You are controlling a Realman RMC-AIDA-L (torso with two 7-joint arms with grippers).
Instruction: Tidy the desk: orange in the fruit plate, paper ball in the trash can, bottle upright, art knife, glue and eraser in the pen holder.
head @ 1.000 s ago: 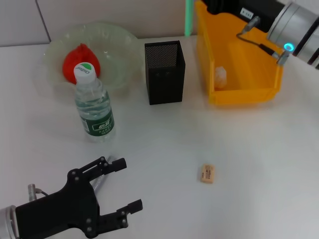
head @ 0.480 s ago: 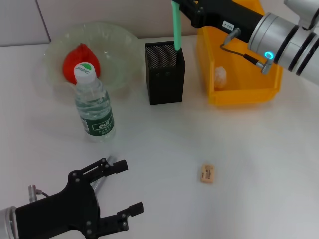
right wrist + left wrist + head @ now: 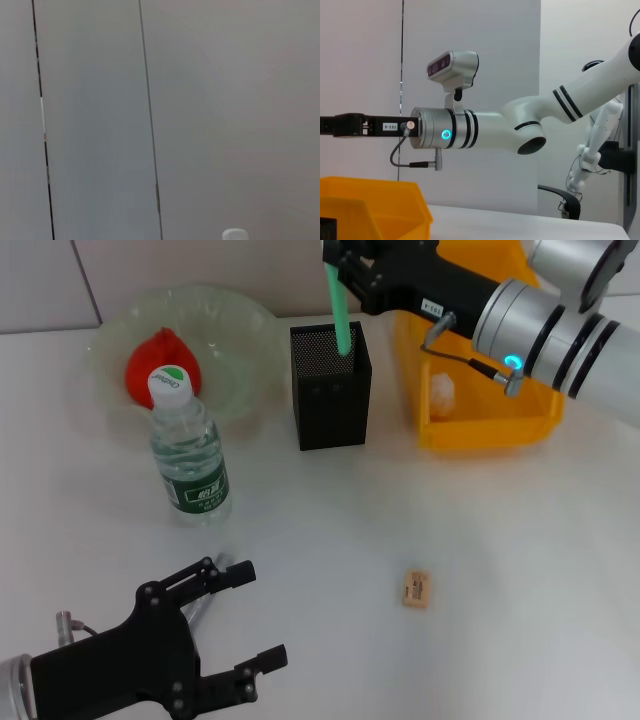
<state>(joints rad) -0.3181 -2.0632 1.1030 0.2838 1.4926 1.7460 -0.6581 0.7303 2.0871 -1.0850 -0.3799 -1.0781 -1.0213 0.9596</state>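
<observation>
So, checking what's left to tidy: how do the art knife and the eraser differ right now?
The art knife is long, slim and mint green; the eraser is a small tan block. The knife hangs upright from the right gripper over the pen holder; the eraser lies flat on the desk, untouched. Both remain outside the holder.

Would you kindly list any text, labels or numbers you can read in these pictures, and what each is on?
"103-4": white sticker on the right gripper, left wrist view; reading uncertain.
Bottle: green label and cap logo, too small to read.
Eraser: dark print, too small to read.
Right gripper sticker, head view: illegible.
</observation>
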